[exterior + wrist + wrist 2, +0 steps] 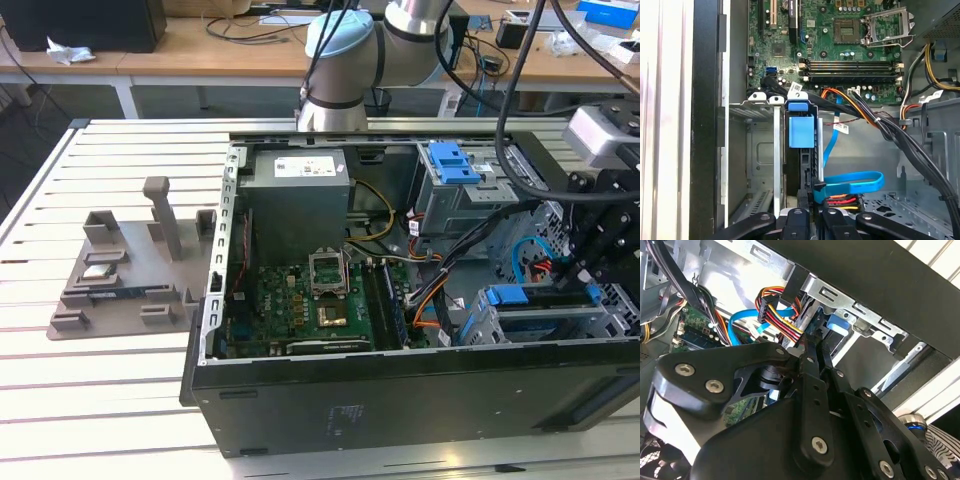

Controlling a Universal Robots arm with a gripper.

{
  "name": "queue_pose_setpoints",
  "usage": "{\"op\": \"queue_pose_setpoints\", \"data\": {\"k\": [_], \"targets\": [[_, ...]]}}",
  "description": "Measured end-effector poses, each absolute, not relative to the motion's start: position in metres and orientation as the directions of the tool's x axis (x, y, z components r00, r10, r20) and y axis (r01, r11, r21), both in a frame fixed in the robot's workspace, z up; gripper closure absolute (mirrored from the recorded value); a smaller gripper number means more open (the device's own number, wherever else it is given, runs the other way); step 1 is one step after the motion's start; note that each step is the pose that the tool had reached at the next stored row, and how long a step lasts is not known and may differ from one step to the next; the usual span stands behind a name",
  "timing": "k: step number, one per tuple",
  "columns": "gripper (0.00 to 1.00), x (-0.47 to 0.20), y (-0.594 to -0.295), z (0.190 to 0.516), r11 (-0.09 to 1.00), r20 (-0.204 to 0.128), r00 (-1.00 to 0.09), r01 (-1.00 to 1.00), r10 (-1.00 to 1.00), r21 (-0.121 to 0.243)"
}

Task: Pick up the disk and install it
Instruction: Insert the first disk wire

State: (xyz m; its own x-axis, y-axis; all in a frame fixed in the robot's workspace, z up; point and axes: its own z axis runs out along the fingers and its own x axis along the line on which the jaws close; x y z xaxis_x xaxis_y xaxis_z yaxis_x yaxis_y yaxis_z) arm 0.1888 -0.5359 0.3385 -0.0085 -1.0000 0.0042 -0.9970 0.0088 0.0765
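Fingers (812, 357) closed, pinching edge of disk (801, 131); disk upright in drive cage (762, 150) at PC case (330, 400) front corner, blue tab up; blue SATA cable (852, 181) beside; case lying open on slatted surface (100, 400).

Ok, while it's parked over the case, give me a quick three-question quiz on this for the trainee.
1. True or false: the disk lies flat on the motherboard.
2. The gripper is nearest to: A) the power supply, B) the grey fixture on the table, C) the drive bay at the exterior view's right.
3. In the first wrist view, what colour is the flat cable looping beside the disk?

Key: 1 false, it stands on edge in the drive bay; 2 C; 3 blue.
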Motion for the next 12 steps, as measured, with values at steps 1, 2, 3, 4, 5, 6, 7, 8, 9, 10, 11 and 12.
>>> {"op": "queue_pose_setpoints", "data": {"k": [1,2,3,4,5,6,7,8,9,10,11,12], "targets": [[0.83,0.189,-0.536,0.338,0.009,0.005,-0.009,-0.997,-1.000,0.076],[0.83,0.189,-0.536,0.338,0.009,0.005,-0.008,-0.997,-1.000,0.076],[0.83,0.189,-0.536,0.337,0.009,0.004,-0.009,-0.997,-1.000,0.076],[0.83,0.189,-0.536,0.337,0.009,0.005,-0.009,-0.997,-1.000,0.077],[0.82,0.189,-0.536,0.337,0.009,0.004,-0.009,-0.997,-1.000,0.077],[0.76,0.189,-0.536,0.337,0.009,0.004,-0.009,-0.997,-1.000,0.076],[0.76,0.189,-0.536,0.338,0.009,0.004,-0.009,-0.997,-1.000,0.077],[0.76,0.189,-0.536,0.342,0.009,0.004,-0.009,-0.997,-1.000,0.076],[0.76,0.189,-0.536,0.348,0.009,0.004,-0.009,-0.997,-1.000,0.076],[0.76,0.189,-0.535,0.351,0.009,0.004,-0.009,-0.997,-1.000,0.076],[0.77,0.189,-0.534,0.354,0.009,0.004,-0.009,-0.997,-1.000,0.076],[0.84,0.189,-0.533,0.357,0.009,0.004,-0.009,-0.997,-1.000,0.076]]}}
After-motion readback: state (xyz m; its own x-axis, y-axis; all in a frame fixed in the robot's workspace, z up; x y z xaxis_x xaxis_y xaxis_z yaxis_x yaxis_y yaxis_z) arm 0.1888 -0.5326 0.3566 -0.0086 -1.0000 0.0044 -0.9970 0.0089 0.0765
